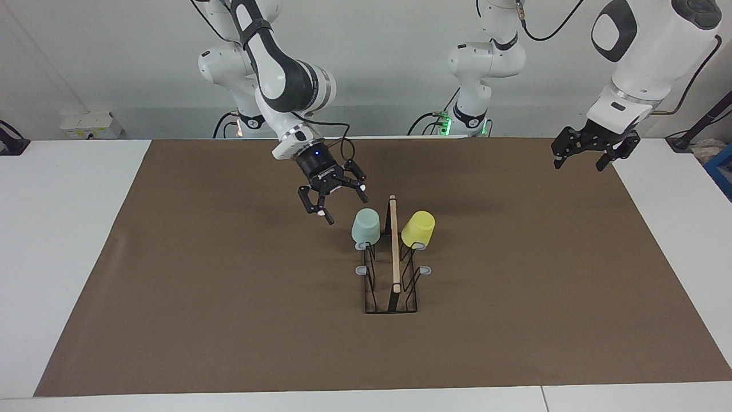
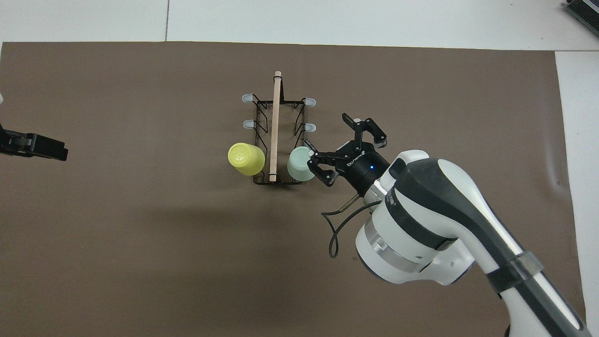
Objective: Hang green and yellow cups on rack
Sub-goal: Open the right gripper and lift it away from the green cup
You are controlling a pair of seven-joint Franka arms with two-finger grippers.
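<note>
The black wire rack (image 1: pixel 394 257) (image 2: pixel 275 121) with its wooden rod stands mid-mat. The mint green cup (image 1: pixel 366 225) (image 2: pixel 299 164) and the yellow cup (image 1: pixel 418 228) (image 2: pixel 245 158) sit upside down on the two prongs at the rack's end nearest the robots, one on each side of the rod. My right gripper (image 1: pixel 343 207) (image 2: pixel 327 135) hangs open and empty in the air beside the green cup, toward the right arm's end, not touching it. At the left arm's end of the mat my left gripper (image 1: pixel 578 166) (image 2: pixel 61 152) waits raised, open and empty.
Several grey-tipped prongs (image 1: pixel 361 270) (image 2: pixel 309 127) of the rack carry nothing. The brown mat (image 1: pixel 229 286) covers most of the white table (image 1: pixel 68 229). A blue item (image 1: pixel 723 171) shows at the table's edge past the left arm's end.
</note>
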